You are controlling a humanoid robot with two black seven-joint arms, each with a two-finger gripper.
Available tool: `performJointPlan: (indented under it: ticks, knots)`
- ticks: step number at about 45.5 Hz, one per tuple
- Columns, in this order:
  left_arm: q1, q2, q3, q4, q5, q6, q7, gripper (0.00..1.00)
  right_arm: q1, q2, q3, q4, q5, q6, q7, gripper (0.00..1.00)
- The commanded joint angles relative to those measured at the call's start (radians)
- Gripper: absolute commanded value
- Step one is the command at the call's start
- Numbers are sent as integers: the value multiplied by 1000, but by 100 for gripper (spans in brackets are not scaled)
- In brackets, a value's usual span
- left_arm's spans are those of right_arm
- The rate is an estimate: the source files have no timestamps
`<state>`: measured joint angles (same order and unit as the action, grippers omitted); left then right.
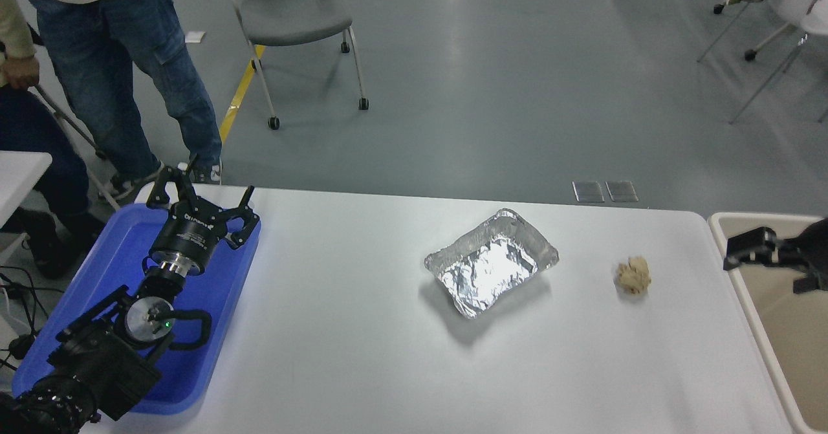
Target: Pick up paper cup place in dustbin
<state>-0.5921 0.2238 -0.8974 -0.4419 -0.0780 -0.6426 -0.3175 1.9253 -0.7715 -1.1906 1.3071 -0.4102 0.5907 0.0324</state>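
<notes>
A tray is set at the counter's left edge, overhanging it, and the left hand is held over the tray's far end. A foil tray is placed near the counter's middle, closer to the far edge. A crumpled paper ball is found to its right, near the right edge. The dustbin is stood against that right edge, and the right hand is held over its far left corner. A chair and a person's legs are seen beyond the far edge.

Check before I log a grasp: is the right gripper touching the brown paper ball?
Apart: head view shows bare table between right gripper and paper ball.
</notes>
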Motion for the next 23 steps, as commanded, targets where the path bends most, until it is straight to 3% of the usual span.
performJointPlan:
  ticks: [1, 23]
  knots:
    - [0, 0, 0, 0, 0, 0, 0, 100, 247, 121, -38, 123, 14, 188, 1, 100]
    - [0, 0, 0, 0, 0, 1, 0, 100, 485, 253, -38, 147, 14, 195, 1, 100]
